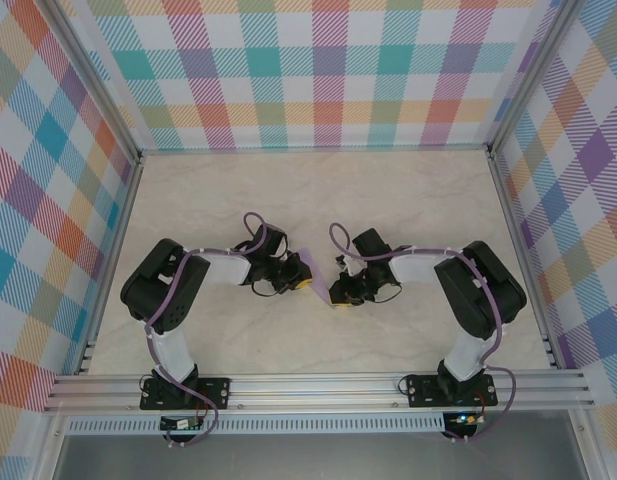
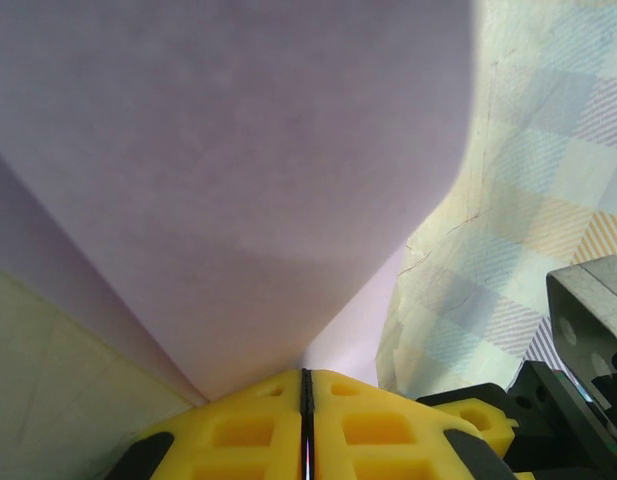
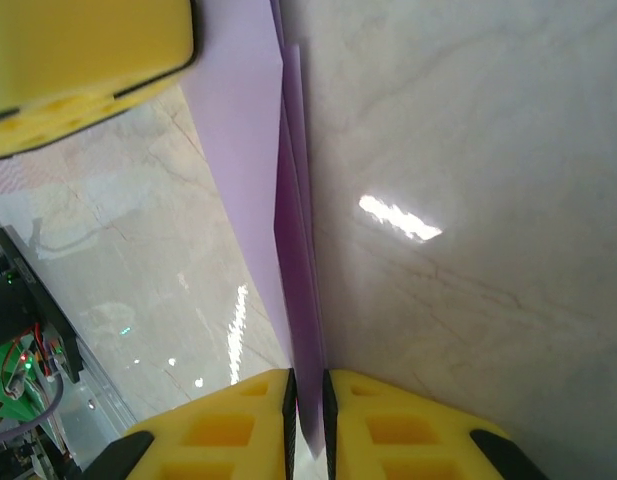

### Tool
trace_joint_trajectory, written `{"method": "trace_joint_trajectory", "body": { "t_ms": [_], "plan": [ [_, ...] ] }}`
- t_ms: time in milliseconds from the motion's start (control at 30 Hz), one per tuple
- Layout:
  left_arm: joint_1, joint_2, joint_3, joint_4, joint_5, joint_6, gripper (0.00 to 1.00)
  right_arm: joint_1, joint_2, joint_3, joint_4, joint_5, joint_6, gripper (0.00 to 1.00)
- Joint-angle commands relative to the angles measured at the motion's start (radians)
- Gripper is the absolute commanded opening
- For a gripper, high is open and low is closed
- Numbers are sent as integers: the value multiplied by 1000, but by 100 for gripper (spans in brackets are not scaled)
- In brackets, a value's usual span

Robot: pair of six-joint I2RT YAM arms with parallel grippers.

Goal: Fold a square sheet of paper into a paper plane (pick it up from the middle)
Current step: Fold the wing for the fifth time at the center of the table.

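Your left tool (image 2: 306, 382) pinches the lavender paper (image 2: 238, 200) and your right tool is part open around it, so if you shut that one too and pull them apart it may rip.

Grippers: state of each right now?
Left gripper: closed, holding the lavender paper.
Right gripper: part open around the same paper's folded edge.

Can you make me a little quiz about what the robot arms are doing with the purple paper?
1. True or false: the left end effector is open and empty.
2. What colour are the fingers on the right end effector? A yellow, B red, C green.
3. How many end effectors pinch the lavender paper?
Key: 1 false, it is shut on the paper; 2 A; 3 one.
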Motion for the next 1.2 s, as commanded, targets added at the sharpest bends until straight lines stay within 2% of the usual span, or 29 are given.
{"method": "trace_joint_trajectory", "body": {
  "t_ms": [0,333,533,633,1167],
  "plan": [
    [-8,43,-4,-75,-61,10,10,-3,-22,-29,-44,0,-30,17],
    [-8,45,-5,-73,-60,9,10,-3,29,-18,-54,13,-32,13],
    [-9,45,-8,-74,-54,10,10,-5,-66,0,-71,30,-44,23],
    [-8,47,-7,-77,-52,12,10,-6,-63,23,-75,36,-53,24],
    [-8,48,-15,-73,-47,12,10,-8,3,58,-57,-8,-63,19]
  ]
}}
